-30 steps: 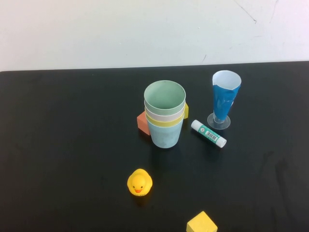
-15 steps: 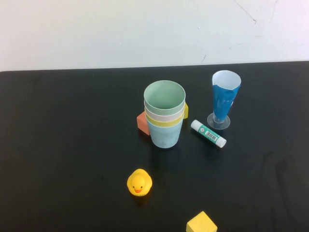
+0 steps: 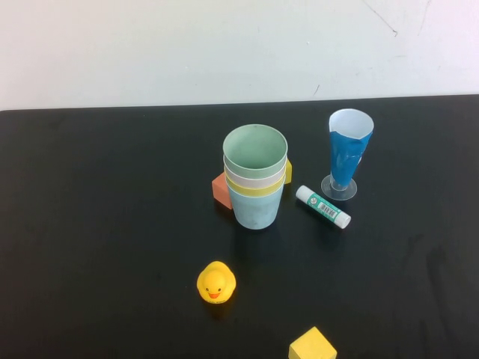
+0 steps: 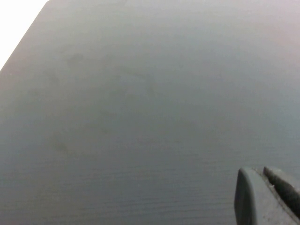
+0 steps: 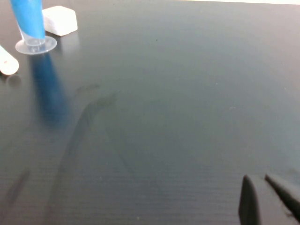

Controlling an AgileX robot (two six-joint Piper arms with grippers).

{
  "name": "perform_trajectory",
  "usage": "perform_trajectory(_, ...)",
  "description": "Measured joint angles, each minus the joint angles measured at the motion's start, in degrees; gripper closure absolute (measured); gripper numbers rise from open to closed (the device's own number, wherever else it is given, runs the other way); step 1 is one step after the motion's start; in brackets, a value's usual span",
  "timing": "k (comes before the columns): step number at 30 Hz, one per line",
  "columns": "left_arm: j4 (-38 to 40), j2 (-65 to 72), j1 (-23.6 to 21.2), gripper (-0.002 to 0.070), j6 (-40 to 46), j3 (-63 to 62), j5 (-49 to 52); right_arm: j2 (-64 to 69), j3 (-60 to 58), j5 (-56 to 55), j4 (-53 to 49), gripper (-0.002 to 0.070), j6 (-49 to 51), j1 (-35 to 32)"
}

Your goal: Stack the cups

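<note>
Cups [image 3: 255, 179] nested at table [image 3: 112, 224] centre, so I parked both: left gripper [image 4: 265, 199], right gripper [image 5: 267, 199] off near edge, fingers clenched, empty.

No text, brand or number can be read anywhere; the glue stick [image 3: 322, 206] lying on the table [image 3: 105, 224] carries a green label with a small black barcode-like patch, but its print is too small to make out; the cups [image 3: 256, 179], the blue stemmed glass [image 3: 348, 153], the rubber duck [image 3: 216, 283] and the blocks bear no visible writing; the left gripper [image 4: 262, 197] and the right gripper [image 5: 265, 199], each seen only at the edge of its own wrist view over bare table, show no markings.
</note>
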State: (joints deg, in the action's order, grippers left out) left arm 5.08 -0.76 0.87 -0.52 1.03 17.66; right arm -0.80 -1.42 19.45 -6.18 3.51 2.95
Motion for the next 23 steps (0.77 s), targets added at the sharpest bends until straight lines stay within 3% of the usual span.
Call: perform_trajectory(23, 0.0, 0.0, 0.0, 0.0677, 0.1, 0.0, 0.0, 0.0, 0.0, 0.0, 0.0, 0.0678, 1.0, 0.0)
